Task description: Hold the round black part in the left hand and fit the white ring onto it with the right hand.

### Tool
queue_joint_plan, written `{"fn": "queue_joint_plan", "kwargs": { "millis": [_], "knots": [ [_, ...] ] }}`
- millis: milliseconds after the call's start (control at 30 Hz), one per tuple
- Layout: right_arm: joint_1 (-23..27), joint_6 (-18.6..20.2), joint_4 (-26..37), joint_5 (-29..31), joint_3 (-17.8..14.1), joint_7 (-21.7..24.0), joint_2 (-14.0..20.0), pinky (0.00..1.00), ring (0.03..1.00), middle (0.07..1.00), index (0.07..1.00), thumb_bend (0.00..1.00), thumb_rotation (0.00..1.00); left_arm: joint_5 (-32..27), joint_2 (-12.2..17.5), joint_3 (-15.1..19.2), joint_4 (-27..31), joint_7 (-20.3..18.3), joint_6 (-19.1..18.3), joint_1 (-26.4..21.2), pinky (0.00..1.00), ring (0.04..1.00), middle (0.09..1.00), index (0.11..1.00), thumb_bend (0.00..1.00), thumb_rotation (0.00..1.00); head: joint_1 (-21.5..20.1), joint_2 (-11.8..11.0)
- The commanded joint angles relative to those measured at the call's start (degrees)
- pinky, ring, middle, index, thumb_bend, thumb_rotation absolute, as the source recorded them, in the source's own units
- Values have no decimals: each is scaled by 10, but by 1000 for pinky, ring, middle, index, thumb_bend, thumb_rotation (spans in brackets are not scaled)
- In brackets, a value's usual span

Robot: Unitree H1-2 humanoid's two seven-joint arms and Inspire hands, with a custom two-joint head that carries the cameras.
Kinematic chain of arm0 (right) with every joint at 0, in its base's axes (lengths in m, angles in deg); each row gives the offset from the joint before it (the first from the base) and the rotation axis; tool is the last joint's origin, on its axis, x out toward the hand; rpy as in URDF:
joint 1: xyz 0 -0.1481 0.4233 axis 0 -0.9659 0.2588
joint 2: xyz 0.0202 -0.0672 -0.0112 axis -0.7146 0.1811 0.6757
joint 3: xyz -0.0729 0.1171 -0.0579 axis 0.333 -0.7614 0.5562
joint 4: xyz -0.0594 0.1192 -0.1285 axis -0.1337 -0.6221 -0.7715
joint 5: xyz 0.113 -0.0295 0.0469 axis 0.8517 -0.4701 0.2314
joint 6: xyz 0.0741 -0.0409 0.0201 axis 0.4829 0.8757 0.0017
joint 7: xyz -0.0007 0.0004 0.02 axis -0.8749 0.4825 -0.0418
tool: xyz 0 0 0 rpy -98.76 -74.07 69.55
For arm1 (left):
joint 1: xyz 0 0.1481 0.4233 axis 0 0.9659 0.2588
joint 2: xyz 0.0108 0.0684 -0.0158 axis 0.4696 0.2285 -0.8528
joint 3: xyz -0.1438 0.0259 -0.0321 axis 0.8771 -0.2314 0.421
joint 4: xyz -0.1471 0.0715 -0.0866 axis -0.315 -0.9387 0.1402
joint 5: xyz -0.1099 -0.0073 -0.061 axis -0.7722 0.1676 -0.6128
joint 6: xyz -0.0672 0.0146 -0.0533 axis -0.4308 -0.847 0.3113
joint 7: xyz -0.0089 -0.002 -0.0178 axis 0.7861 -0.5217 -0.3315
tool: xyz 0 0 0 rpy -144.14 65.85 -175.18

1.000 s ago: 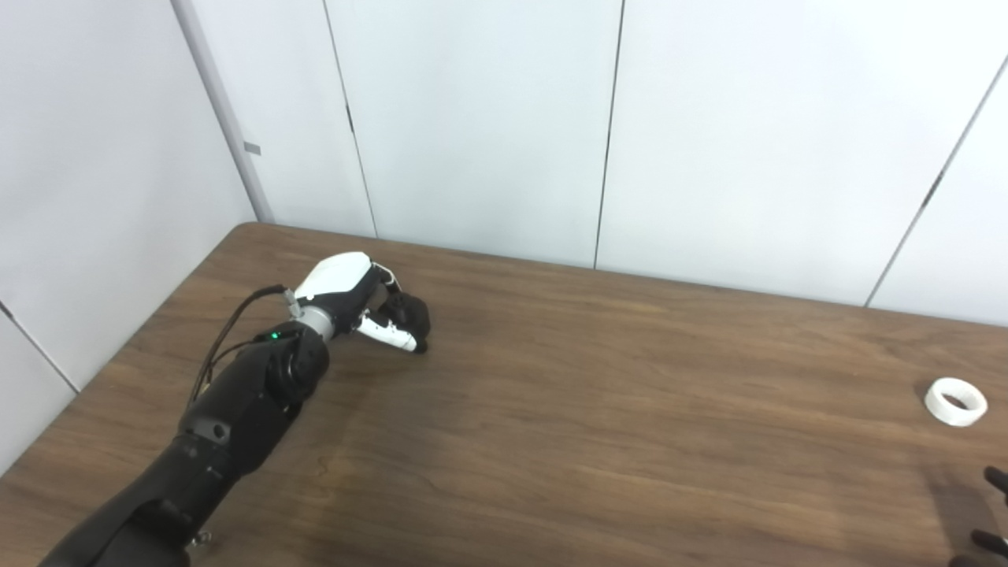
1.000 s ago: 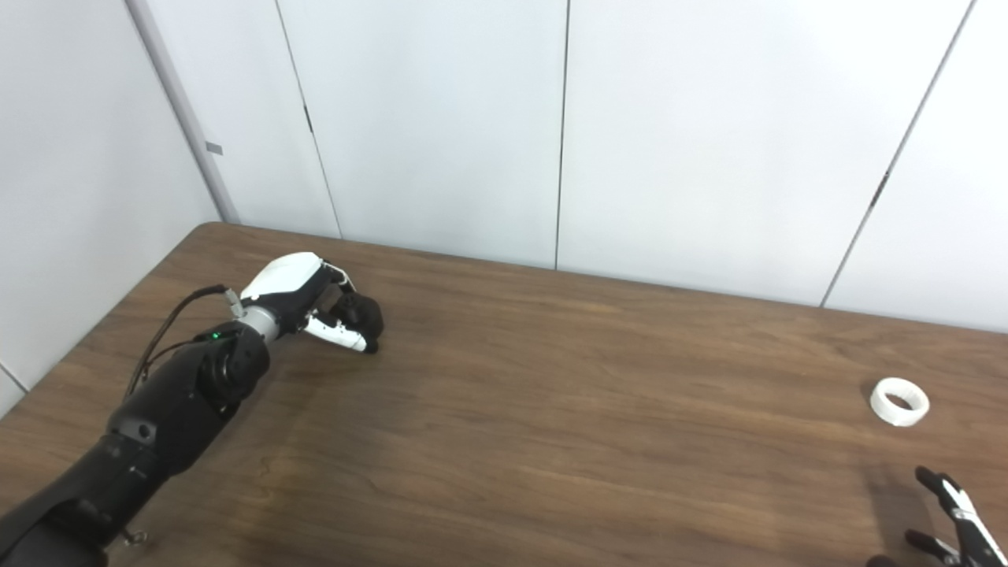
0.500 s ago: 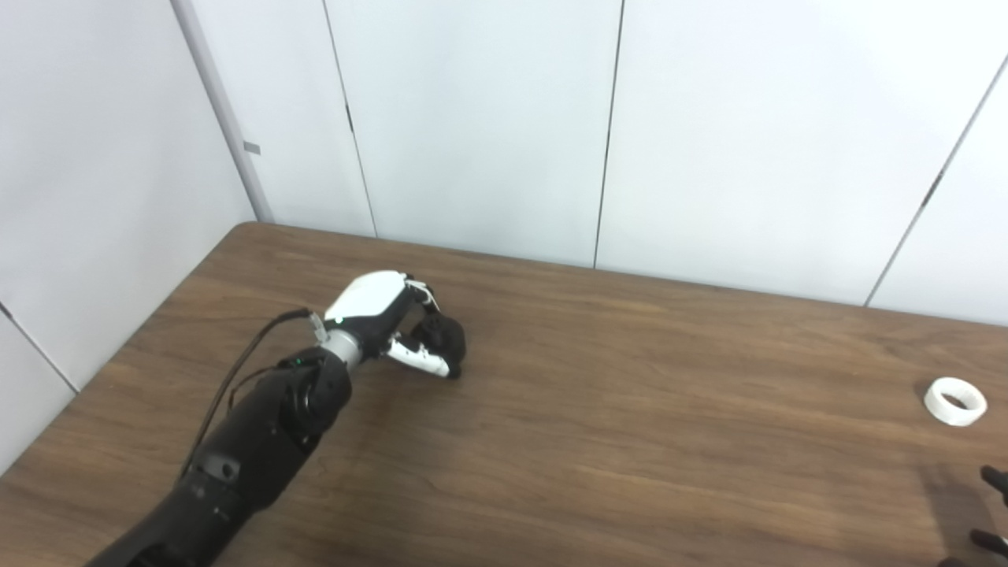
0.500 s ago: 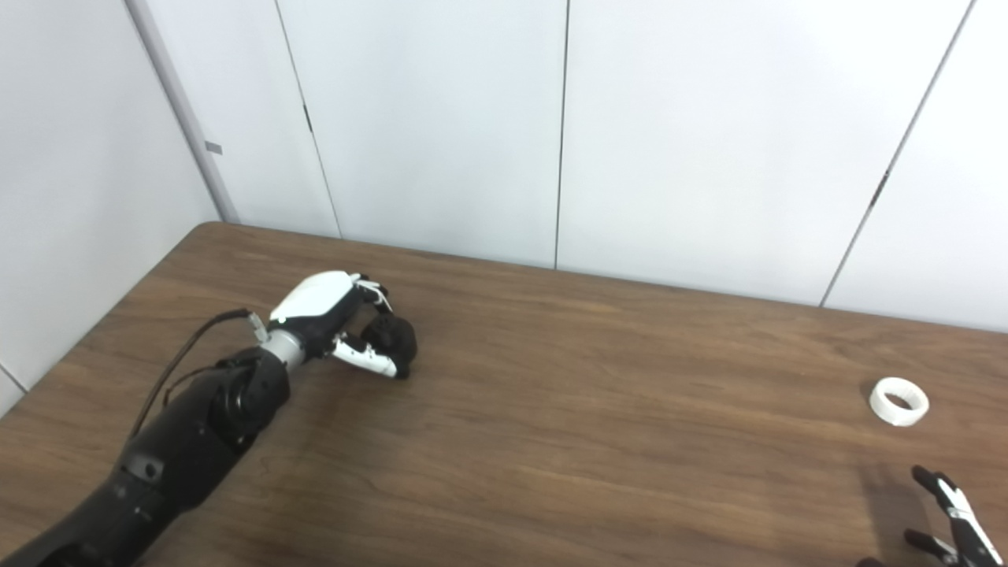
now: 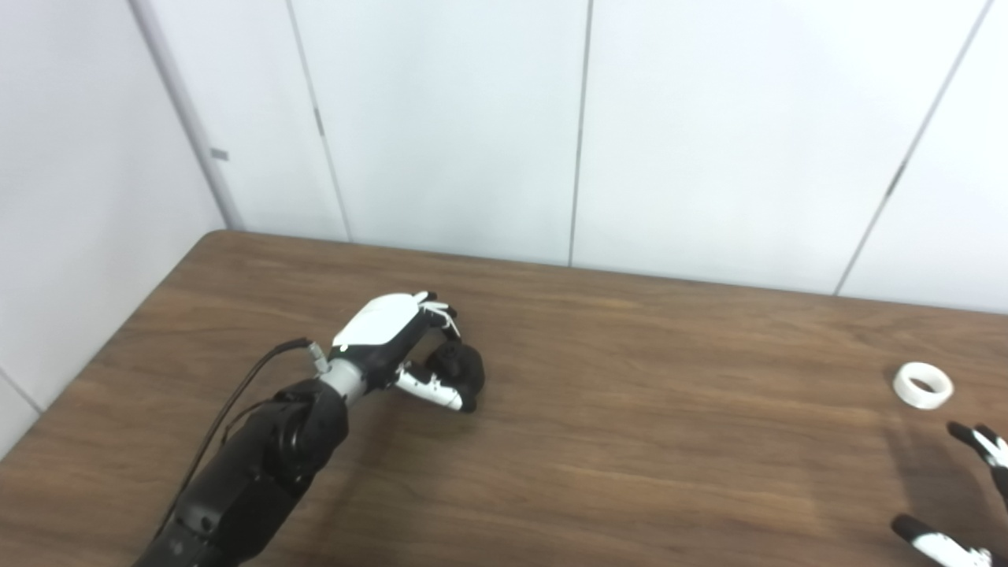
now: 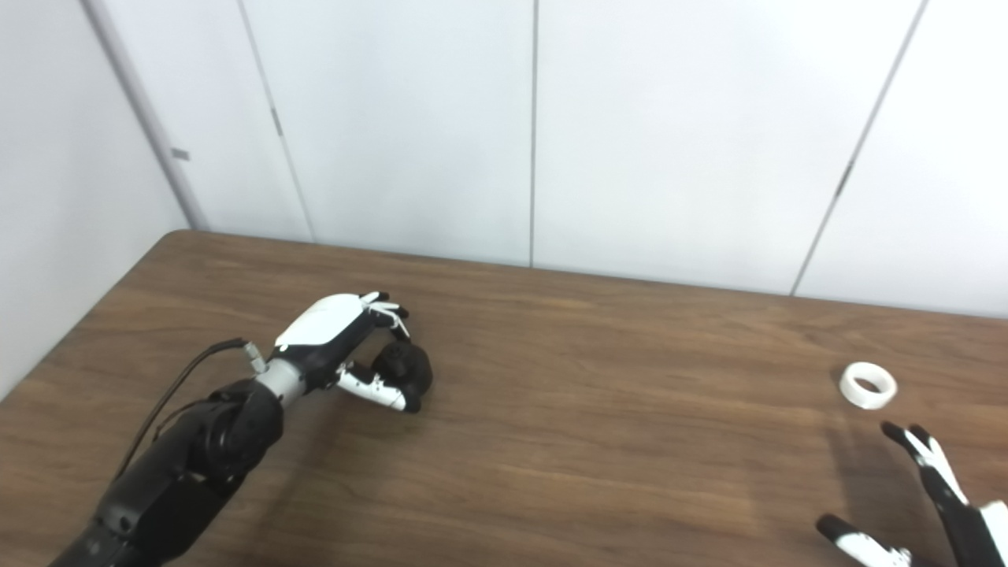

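Observation:
My left hand is shut on the round black part, fingers over its top and thumb below, holding it just above the brown table at left of centre. It also shows in the right eye view. The white ring lies flat on the table at the far right. My right hand is at the bottom right corner, fingers spread and empty, a little nearer than the ring and not touching it. Most of its palm is outside the picture.
White wall panels rise right behind the table's far edge. The table's left edge runs close to my left arm. A black cable loops beside the left forearm.
My left hand has carried the black part to the right and nearer to me. My right hand has come up into view toward the ring. The camera has shifted too.

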Motion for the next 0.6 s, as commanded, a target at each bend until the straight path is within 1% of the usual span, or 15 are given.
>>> {"fn": "queue_joint_plan", "kwargs": {
  "millis": [0, 33, 67, 100, 133, 167, 233, 300, 433, 500, 567],
  "knots": [
    [20, 10, 40, -8, -5, -2, 15, 1000, 1000, 1000, 898, 710, 415, 0, 6, 10, 23, 5, 19, -12, 1000, 991, 883, 475, 522, 51, -15, 6],
    [23, 19, 48, -11, -5, -1, 14, 1000, 1000, 1000, 898, 710, 415, -2, 6, 11, 25, 3, 24, -10, 1000, 991, 883, 475, 522, 51, -26, 10],
    [24, 26, 54, -12, -5, 0, 14, 1000, 1000, 1000, 894, 711, 391, -4, 6, 12, 26, 2, 28, -9, 1000, 993, 885, 475, 522, 52, -26, 10],
    [27, 33, 61, -12, -5, 1, 13, 1000, 1000, 1000, 893, 712, 383, -7, 6, 13, 29, 0, 32, -7, 1000, 993, 886, 475, 522, 52, -35, 14],
    [29, 41, 68, -17, -4, 1, 13, 1000, 1000, 1000, 893, 706, 357, -9, 7, 15, 30, -2, 36, -5, 1000, 995, 888, 475, 522, 52, -50, 19],
    [32, 47, 73, -25, -4, 0, 14, 1000, 1000, 1000, 894, 698, 326, -9, 6, 14, 33, -4, 41, -3, 1000, 998, 892, 475, 523, 53, -50, 19],
    [39, 57, 79, -53, -1, -6, 16, 998, 1000, 1000, 886, 713, 333, -11, 5, 13, 42, -10, 48, 2, 1000, 1000, 895, 475, 522, 53, -68, 23],
    [49, 63, 79, -68, -2, -9, 15, 980, 1000, 1000, 879, 719, 330, -9, 2, 10, 52, -18, 52, 6, 1000, 1000, 898, 475, 522, 54, -72, 24],
    [66, 72, 75, -72, -6, -9, 13, 997, 1000, 1000, 887, 704, 279, -8, -8, 4, 58, -25, 68, 13, 1000, 1000, 900, 476, 522, 55, -81, 26],
    [74, 81, 75, -80, -7, -7, 15, 997, 1000, 1000, 890, 700, 292, -8, -14, 1, 61, -29, 70, 16, 1000, 1000, 900, 475, 522, 54, -83, 26],
    [82, 81, 68, -84, -8, -8, 19, 988, 1000, 1000, 890, 699, 304, -7, -20, -5, 66, -37, 72, 19, 1000, 1000, 901, 475, 522, 54, -85, 26]
  ]
}}
